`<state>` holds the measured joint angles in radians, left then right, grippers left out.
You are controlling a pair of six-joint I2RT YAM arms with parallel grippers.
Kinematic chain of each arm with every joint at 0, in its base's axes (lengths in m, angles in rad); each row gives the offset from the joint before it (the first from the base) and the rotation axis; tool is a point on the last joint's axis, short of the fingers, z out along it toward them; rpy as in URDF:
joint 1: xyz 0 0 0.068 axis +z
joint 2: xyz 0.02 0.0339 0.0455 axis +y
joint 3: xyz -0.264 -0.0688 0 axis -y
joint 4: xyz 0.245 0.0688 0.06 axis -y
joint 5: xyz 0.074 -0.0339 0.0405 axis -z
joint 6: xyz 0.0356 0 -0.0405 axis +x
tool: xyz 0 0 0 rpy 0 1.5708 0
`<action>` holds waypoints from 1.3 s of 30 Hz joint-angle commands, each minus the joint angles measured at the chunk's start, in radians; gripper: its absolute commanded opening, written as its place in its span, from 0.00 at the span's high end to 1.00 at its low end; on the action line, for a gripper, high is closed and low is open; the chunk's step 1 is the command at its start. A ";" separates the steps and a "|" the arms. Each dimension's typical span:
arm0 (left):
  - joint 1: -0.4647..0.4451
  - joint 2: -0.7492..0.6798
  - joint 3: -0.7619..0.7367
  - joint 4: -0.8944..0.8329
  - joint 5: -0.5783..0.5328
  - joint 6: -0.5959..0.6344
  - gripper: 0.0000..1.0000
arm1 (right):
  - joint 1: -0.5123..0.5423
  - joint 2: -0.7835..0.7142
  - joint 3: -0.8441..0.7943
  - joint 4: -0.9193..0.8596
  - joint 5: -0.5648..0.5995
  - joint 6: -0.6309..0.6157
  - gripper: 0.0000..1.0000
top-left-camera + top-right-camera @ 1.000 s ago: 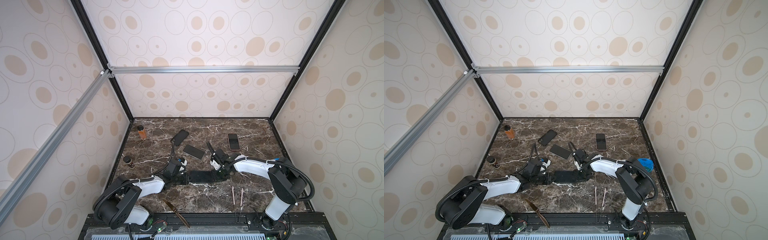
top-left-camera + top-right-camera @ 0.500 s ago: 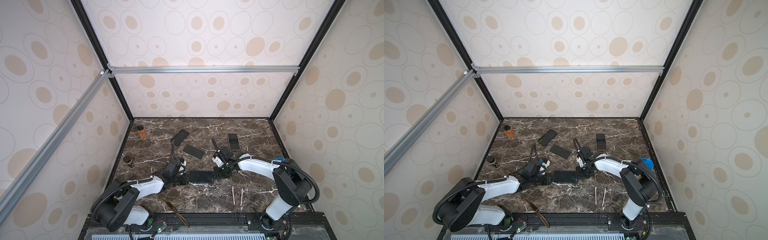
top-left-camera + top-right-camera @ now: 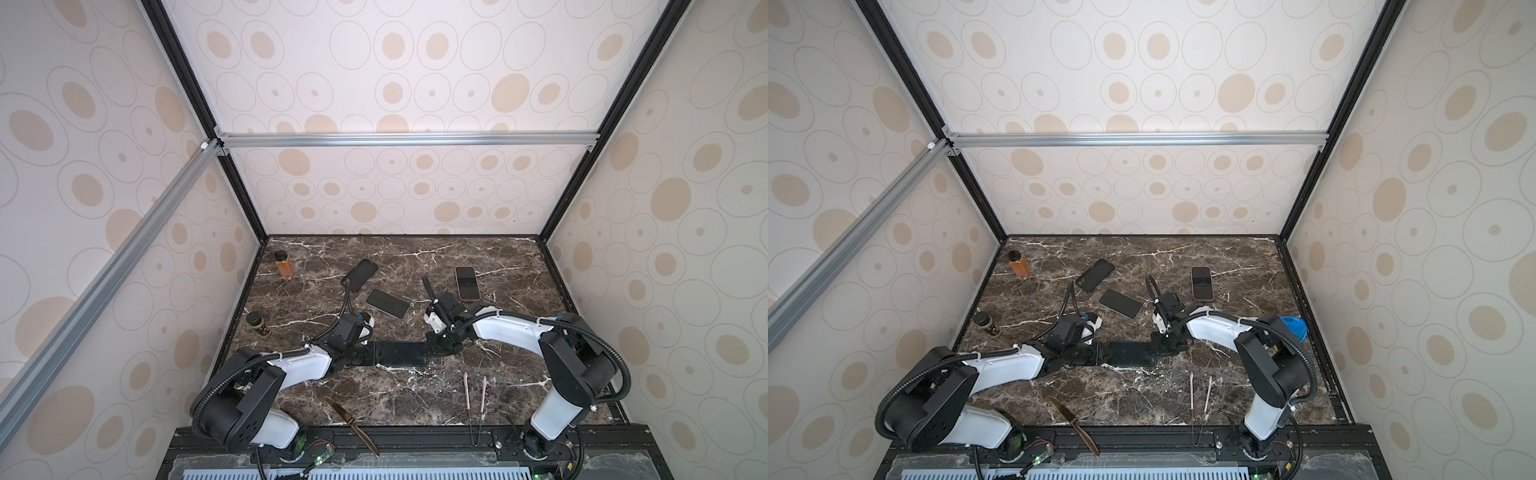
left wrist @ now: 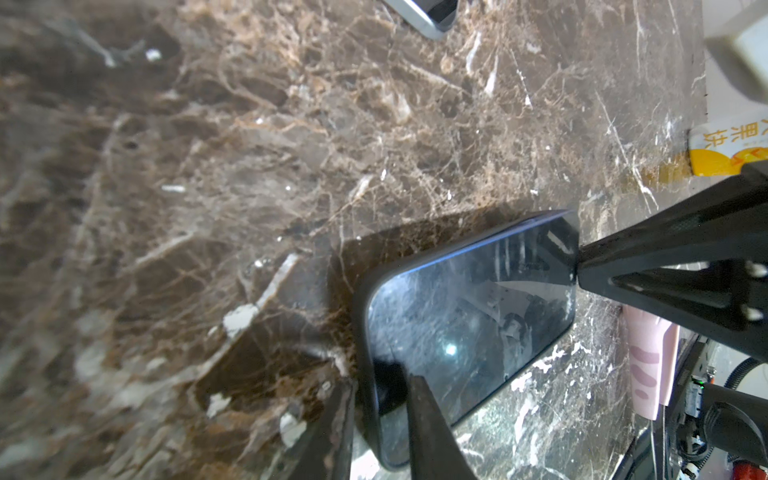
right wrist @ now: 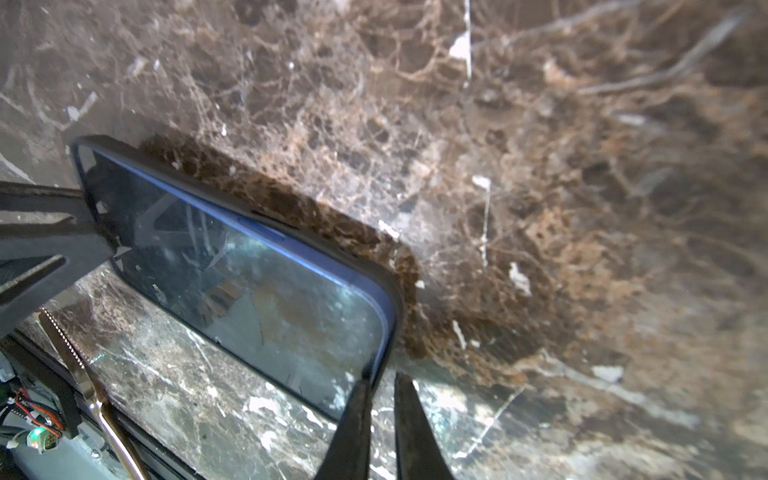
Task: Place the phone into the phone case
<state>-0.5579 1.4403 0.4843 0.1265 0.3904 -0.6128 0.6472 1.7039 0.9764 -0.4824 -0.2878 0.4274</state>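
the right gripper [image 5: 380, 380] has just pinched together on the phone case [image 5: 392, 291] rim, the left gripper [image 4: 380, 384] clamps the other end; the phone [image 3: 401, 353], flat on the table [image 3: 415, 399] between, is not fully seated.

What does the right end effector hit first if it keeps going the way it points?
The phone case rim at the end of the phone: the right end effector sits right at it, seemingly touching. Depth unclear; past it, only the table.
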 commanded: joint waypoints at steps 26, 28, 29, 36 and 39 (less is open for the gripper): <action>0.010 0.091 0.033 -0.002 0.023 0.027 0.80 | 0.017 0.172 0.055 -0.034 0.158 -0.010 0.90; 0.009 0.091 0.033 0.002 0.026 0.024 0.80 | 0.032 0.190 0.074 -0.057 0.204 -0.010 0.90; 0.009 0.089 0.031 0.002 0.027 0.022 0.80 | 0.040 0.199 0.084 -0.065 0.221 -0.009 0.90; 0.009 0.086 0.014 0.015 0.031 0.013 0.81 | 0.057 0.237 0.100 -0.071 0.261 0.009 0.89; 0.008 0.085 0.003 0.021 0.031 0.009 0.81 | 0.058 0.244 0.108 -0.084 0.281 0.007 0.89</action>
<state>-0.5430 1.4906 0.5087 0.1627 0.4210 -0.6056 0.7033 1.8229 1.1343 -0.6350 -0.1745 0.4290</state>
